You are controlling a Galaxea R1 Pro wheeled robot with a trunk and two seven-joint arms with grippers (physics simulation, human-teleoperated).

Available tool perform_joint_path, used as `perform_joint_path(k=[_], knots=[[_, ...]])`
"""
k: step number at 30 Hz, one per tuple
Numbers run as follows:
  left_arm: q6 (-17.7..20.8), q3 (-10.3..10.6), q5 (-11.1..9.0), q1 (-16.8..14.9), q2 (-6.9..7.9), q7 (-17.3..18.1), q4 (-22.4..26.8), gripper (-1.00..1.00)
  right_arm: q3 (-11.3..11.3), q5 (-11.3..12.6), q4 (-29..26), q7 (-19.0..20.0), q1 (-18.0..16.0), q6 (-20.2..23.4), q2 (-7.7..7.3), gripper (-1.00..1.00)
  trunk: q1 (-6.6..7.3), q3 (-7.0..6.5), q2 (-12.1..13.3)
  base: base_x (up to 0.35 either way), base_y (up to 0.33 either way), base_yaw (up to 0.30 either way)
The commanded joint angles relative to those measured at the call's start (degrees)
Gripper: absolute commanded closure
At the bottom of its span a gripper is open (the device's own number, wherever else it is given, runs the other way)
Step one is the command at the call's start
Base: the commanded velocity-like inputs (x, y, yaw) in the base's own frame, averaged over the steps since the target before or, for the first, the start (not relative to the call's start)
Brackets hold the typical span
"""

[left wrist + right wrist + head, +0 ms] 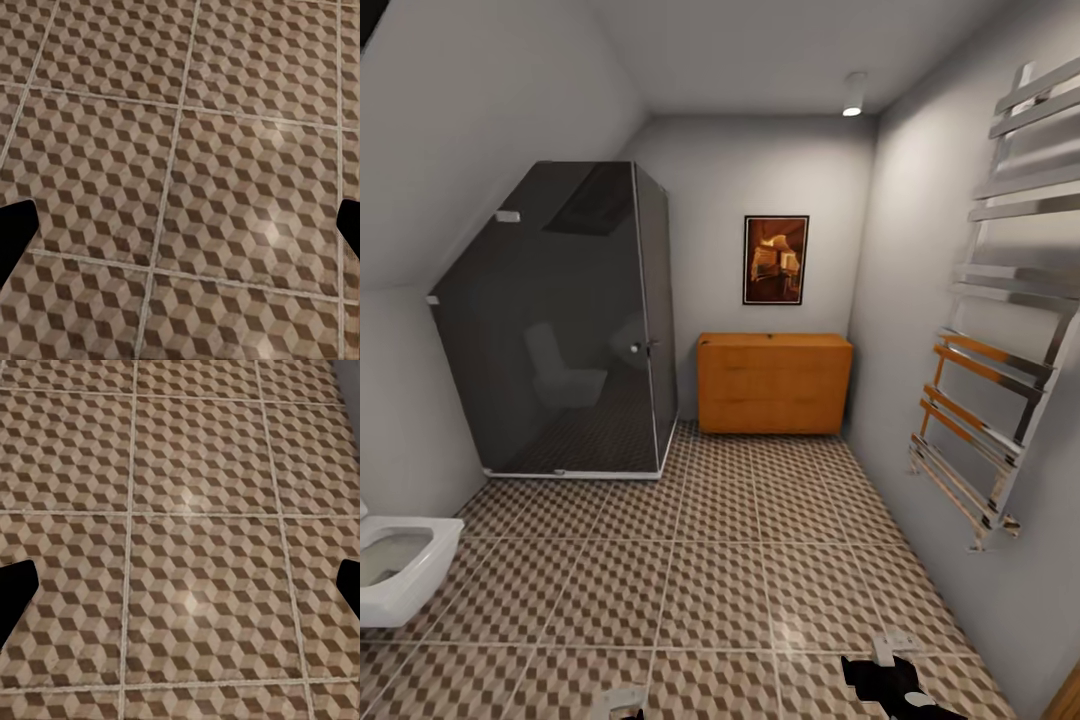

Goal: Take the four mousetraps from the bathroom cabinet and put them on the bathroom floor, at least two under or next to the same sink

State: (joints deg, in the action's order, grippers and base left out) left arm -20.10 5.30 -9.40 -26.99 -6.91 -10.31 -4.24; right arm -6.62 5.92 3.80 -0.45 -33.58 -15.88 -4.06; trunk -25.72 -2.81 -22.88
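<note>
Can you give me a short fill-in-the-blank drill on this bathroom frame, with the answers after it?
1. The orange-brown cabinet stands against the far wall, directly below a framed ____.
2. Left of the cabinet stands a dark glass ____ enclosure.
3. The white toilet sits at the head view's ____ edge.
4. The bathroom floor tiles carry a ____ pattern.

Missing words: picture; shower; left; cube

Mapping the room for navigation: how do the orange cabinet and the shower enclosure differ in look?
The cabinet is low, opaque orange-brown wood; the shower enclosure is tall, dark tinted glass. The cabinet is a plain box against the far wall; the enclosure has an angled front and a sloped top under the slanted ceiling. Both stand on the cube-patterned bathroom floor.
</note>
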Motion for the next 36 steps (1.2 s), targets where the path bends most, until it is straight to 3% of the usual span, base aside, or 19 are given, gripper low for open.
perform_joint_path(k=[1,36], knots=[[-0.4,0.5,-0.5,-0.1,-0.04,-0.1,-0.2,-1.00,-0.5,0.6,0.2,0.0,-0.1,-0.4,0.02,-1.00,-0.06,0.04,0.0,0.332,0.000,0.000],[-0.4,0.5,-0.5,-0.1,-0.04,-0.1,-0.2,-1.00,-0.5,0.7,0.2,0.0,-0.1,-0.4,0.02,-1.00,-0.06,0.25,0.0,0.332,-0.008,0.000]])
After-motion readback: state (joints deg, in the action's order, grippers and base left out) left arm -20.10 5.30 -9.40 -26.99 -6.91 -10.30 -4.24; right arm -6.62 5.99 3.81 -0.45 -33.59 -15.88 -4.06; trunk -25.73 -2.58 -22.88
